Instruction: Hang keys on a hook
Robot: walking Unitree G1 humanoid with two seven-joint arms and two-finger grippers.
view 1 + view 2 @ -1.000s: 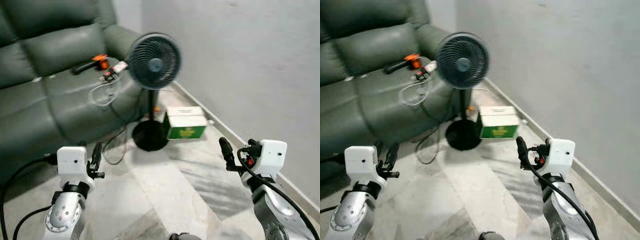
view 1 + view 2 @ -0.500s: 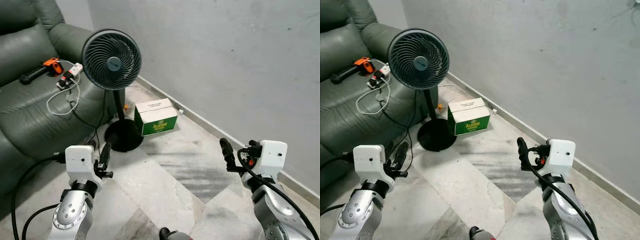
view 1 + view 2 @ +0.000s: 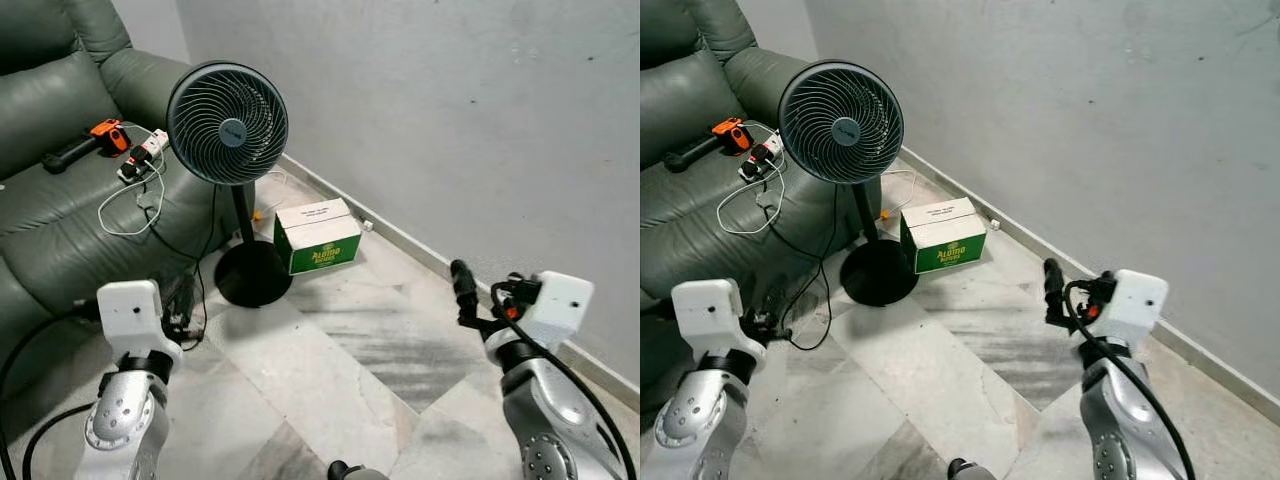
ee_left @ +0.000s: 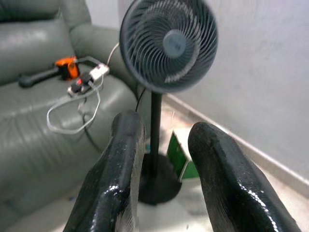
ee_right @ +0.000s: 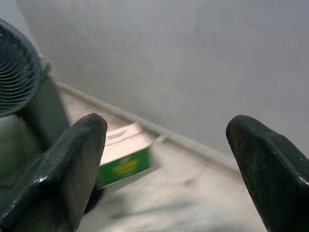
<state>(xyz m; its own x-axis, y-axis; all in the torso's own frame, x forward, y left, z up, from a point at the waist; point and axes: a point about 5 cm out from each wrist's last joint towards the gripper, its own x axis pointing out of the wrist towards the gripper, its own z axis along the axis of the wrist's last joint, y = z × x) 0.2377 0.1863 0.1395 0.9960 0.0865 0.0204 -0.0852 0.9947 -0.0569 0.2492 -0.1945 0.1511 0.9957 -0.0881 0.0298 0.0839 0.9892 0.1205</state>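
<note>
My right pincer [image 5: 164, 169] is held out low on the right, its fingers spread wide with nothing between them, pointing toward the bare grey wall [image 3: 450, 110] and the green and white box [image 3: 318, 236] on the floor. My left pincer [image 4: 161, 159] hangs low on the left with a narrower gap between its fingers, also empty, aimed at the standing fan [image 3: 228, 110] and the dark green sofa [image 3: 60, 200] beyond it. I see no keys and no hook from here, so I judge the step in hand to be the search itself, with nothing of the hanging begun. To do it well I should turn slowly, keep my head steady enough for a sharp look, and sweep walls at hook height rather than the floor. Near the right end of the sofa lie an orange and black tool [image 3: 85, 142], a white power strip [image 3: 150, 145] and a loose white cable [image 3: 130, 200]; something small could sit among them, but I cannot tell. The left wrist view is soft with blur, the sofa is cut off at the left edge, and the upper wall lies out of frame.
</note>
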